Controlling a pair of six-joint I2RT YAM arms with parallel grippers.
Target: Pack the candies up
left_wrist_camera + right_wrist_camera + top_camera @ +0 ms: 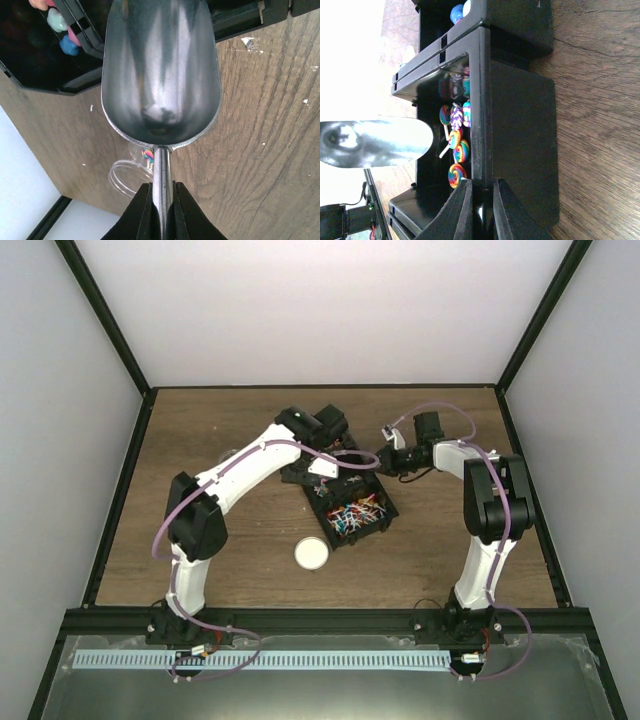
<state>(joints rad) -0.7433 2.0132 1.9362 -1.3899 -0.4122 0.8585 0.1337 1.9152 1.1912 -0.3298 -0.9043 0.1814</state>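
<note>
The candies (355, 512) are small multi-coloured sweets in a black bin (385, 508) at the table's middle. In the right wrist view they show as rainbow lollipops (456, 145) inside the bin (520, 125). My right gripper (481, 185) is shut on that bin's wall; it also shows in the top view (386, 462). My left gripper (161, 187) is shut on the handle of an empty metal scoop (160, 70), held over the wood beside the bins. A small clear jar (125, 175) lies under the handle with one rainbow candy (147, 155) in it.
A round white lid disc (312, 554) lies on the table in front of the bins. A second black bin (45, 55) holds pink, green and blue sweets (65, 35). Black frame rails (320, 618) border the wooden table.
</note>
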